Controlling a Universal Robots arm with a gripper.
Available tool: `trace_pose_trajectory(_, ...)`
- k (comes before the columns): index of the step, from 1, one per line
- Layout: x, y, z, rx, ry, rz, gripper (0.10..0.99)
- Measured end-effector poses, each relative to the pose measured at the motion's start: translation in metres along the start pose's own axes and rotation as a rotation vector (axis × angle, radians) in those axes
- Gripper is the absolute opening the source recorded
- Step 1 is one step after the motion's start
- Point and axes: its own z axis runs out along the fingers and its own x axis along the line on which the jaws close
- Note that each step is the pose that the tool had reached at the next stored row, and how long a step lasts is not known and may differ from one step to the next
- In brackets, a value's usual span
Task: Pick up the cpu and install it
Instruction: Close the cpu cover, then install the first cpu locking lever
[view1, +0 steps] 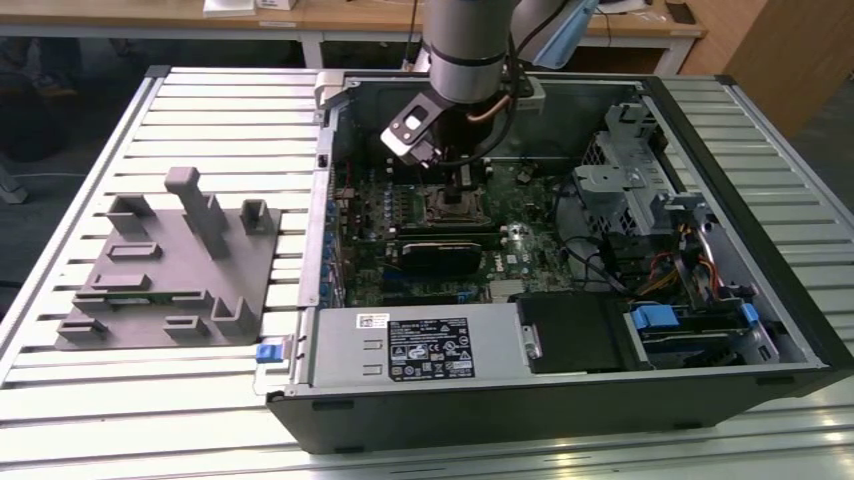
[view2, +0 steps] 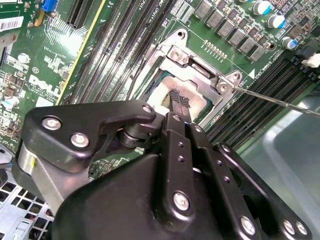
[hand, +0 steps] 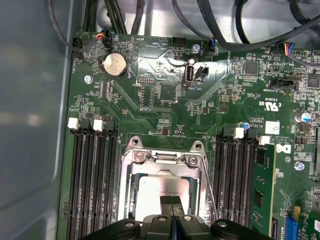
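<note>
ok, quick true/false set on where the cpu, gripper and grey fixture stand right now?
1. The cpu lies inside the socket frame. True.
2. The gripper is over the grey fixture. False: it is over the socket, fingertips at the cpu.
3. The fingers are spread wide apart. False: they are together.
4. The grey fixture sits outside the computer case, on the exterior view's left. True.

The computer case lies open on the table, with the fixture beside it toward the exterior view's left. Inside, the tool sits over the socket frame, the cpu lying within, memory slots flanking both sides.
</note>
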Motion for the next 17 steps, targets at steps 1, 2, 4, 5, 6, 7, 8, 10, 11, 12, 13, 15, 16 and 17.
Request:
trace_pose_trajectory(1, 0.0000, 0.0000, -0.0002, 0.000, 0.0000, 0.000, 0.106)
trace_pose_trajectory(2, 0.0000, 0.0000, -0.0005, 0.000, 0.0001, 0.000, 0.106)
trace_pose_trajectory(4, 0.0000, 0.0000, -0.0010, 0.000, 0.0000, 0.000, 0.106)
trace_pose_trajectory(5, 0.0000, 0.0000, -0.0011, 0.000, 0.0002, 0.000, 0.106)
trace_pose_trajectory(6, 0.0000, 0.0000, -0.0013, 0.000, 0.0001, 0.000, 0.106)
trace_pose_trajectory(7, 0.0000, 0.0000, -0.0015, 0.000, 0.0000, 0.000, 0.106)
trace_pose_trajectory(8, 0.0000, 0.0000, -0.0017, 0.000, 0.0000, 0.000, 0.106)
trace_pose_trajectory(10, 0.0000, 0.0000, -0.0023, 0.000, -0.0001, 0.000, 0.106)
trace_pose_trajectory(11, 0.0000, 0.0001, -0.0025, 0.000, 0.0000, 0.000, 0.106)
trace_pose_trajectory(12, 0.0000, 0.0001, -0.0028, 0.000, 0.0000, 0.000, 0.106)
trace_pose_trajectory(13, -0.0001, 0.0000, -0.0031, 0.000, -0.0001, 0.000, 0.106)
trace_pose_trajectory(15, -0.0001, 0.0001, -0.0042, 0.000, -0.0001, 0.000, 0.106)
trace_pose_trajectory(16, 0.0000, 0.0001, -0.0049, 0.000, 0.0000, 0.000, 0.106)
trace_pose_trajectory(17, 0.0000, 0.0001, -0.0057, 0.000, 0.0000, 0.000, 0.106)
